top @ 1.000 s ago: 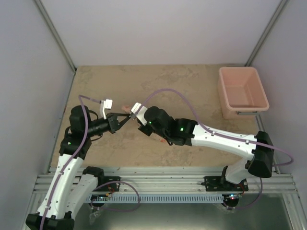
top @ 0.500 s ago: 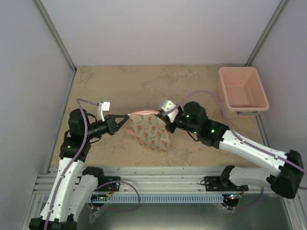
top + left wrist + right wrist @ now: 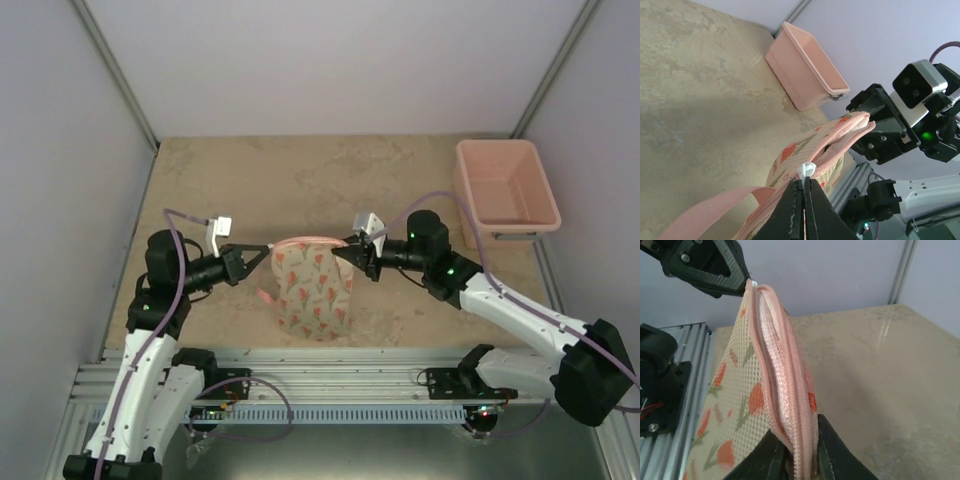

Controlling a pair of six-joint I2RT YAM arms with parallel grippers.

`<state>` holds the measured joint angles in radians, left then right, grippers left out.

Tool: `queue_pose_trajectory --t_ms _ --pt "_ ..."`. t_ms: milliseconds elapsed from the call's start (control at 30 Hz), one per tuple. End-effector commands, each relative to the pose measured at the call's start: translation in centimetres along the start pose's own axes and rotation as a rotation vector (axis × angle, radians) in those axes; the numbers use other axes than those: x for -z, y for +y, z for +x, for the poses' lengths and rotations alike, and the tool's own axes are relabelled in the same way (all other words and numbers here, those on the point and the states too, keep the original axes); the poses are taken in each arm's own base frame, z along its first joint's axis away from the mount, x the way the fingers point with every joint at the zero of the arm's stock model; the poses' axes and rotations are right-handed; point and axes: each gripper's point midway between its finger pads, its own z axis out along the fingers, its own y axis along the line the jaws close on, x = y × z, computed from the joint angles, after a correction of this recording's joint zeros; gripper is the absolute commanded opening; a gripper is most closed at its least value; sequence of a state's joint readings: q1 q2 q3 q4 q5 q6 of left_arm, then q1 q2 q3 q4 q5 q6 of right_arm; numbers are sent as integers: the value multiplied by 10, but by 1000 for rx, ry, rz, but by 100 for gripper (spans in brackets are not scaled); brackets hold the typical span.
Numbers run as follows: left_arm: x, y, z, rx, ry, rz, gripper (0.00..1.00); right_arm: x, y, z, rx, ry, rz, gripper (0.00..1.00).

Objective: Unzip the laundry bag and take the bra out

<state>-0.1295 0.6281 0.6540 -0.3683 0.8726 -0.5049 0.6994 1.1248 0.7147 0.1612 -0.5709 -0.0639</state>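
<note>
The laundry bag (image 3: 312, 290), pale cream mesh with orange-red print and pink zip trim, hangs stretched between my two grippers above the table. My left gripper (image 3: 262, 255) is shut on the white zip pull (image 3: 806, 170) at the bag's left end. My right gripper (image 3: 345, 253) is shut on the bag's pink zip edge (image 3: 795, 440) at its right end. In the left wrist view the zip (image 3: 840, 145) gapes a little behind the pull. The bra is hidden.
A rigid pink plastic tub (image 3: 503, 192) stands at the back right of the tan table (image 3: 250, 180); it also shows in the left wrist view (image 3: 802, 67). A loose pink strap (image 3: 705, 212) hangs from the bag. The metal rail (image 3: 340, 380) runs along the near edge.
My right arm has swung right and pulled the bag's right end away from my left gripper, so the bag now hangs spread out and in full view between the two grippers.
</note>
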Motion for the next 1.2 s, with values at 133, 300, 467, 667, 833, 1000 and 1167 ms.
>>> queue_pose_trajectory --t_ms 133,300,467,667,833,1000,1167 --pt "9 -17 -31 -101 -95 18 0 -22 20 -18 45 48 -97 73" --pt "9 -17 -31 -100 -95 21 0 -43 30 -34 99 137 -102 98" --pt "11 -24 -37 -167 -99 22 0 -54 27 -57 204 158 -119 98" --pt "15 -34 -41 -262 -87 23 0 -64 44 -65 348 165 -281 98" --pt "14 -37 -39 -276 -74 44 0 -80 45 -70 424 163 -346 98" --pt "15 -36 -39 -275 -76 36 0 -98 38 -62 409 203 -356 91" --pt "14 -31 -36 -255 -72 23 0 -103 38 -58 370 216 -335 47"
